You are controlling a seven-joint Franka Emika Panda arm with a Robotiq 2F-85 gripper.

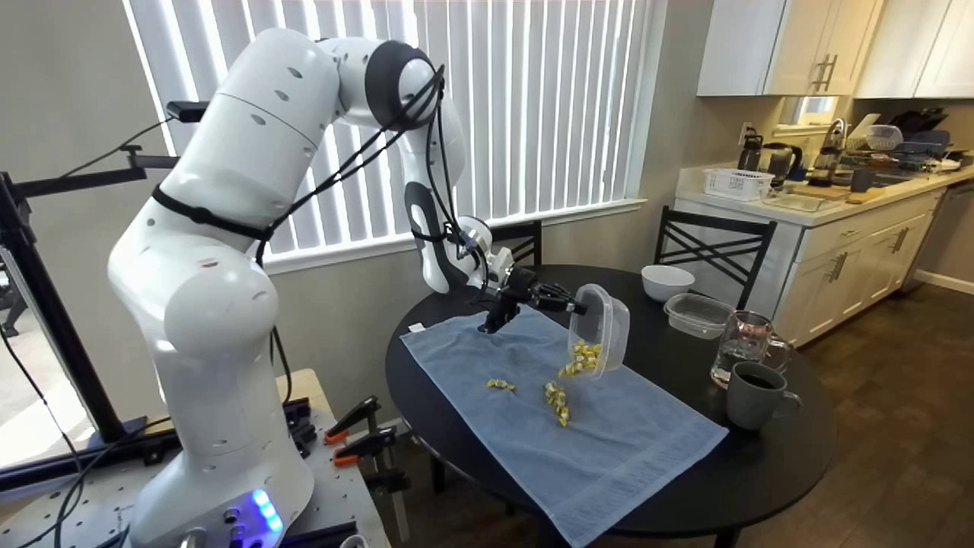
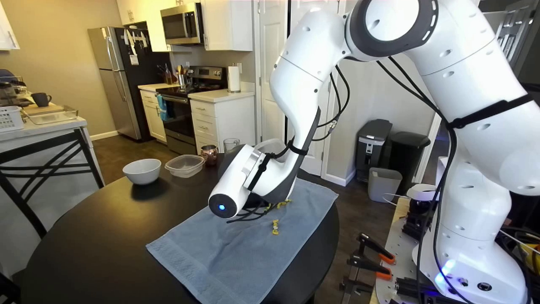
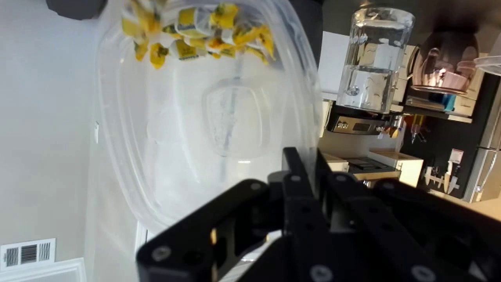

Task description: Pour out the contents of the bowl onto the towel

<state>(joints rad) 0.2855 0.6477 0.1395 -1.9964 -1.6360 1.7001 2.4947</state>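
The clear plastic bowl [image 1: 615, 335] is tilted on its side above the light blue towel [image 1: 609, 441]. My gripper [image 1: 583, 306] is shut on its rim; the wrist view shows the fingers [image 3: 306, 156] either side of the bowl's wall [image 3: 235, 113]. Yellow wrapped pieces [image 1: 584, 356] gather at the bowl's lower edge, also seen in the wrist view [image 3: 207, 33]. More pieces lie on the towel in two groups [image 1: 556, 403] [image 1: 501, 384]. In an exterior view the arm hides the gripper and most of the bowl [image 2: 270, 146]; a few pieces [image 2: 275, 227] show on the towel [image 2: 236, 253].
On the round black table [image 1: 768, 487] stand a white bowl [image 1: 668, 282], another clear container [image 1: 698, 315], a glass of water [image 1: 736, 352], a copper mug [image 2: 209, 154] and a grey mug with dark liquid [image 1: 753, 397]. Black chairs [image 1: 719, 243] stand around the table.
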